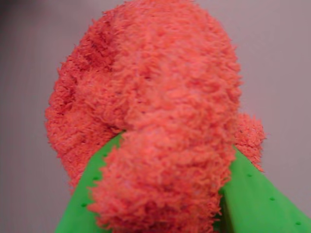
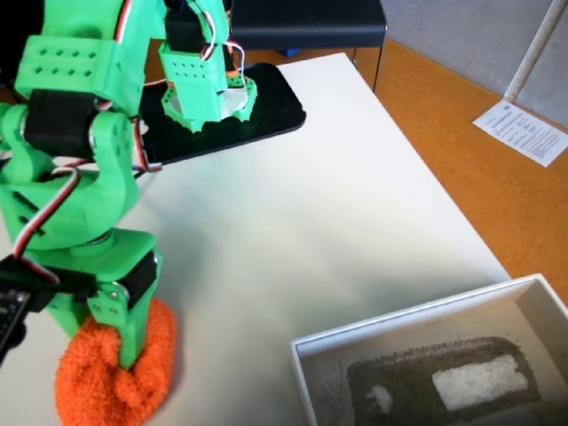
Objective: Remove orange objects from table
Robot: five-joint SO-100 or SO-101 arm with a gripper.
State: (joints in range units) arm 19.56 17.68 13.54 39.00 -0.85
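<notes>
An office-like room: cream table (image 2: 355,204), orange floor (image 2: 461,133), a printed sheet (image 2: 530,131) lying there.

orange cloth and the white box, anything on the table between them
Nothing: in the fixed view the stretch of table between the orange cloth, held in the gripper, and the white box is bare.

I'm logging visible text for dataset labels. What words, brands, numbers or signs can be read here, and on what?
None can be read.
Paper sheet on the orange floor: printed lines, too small and blurred to read.
Green arm, gripper, orange cloth, table, white box and black slab: no text visible.
</notes>
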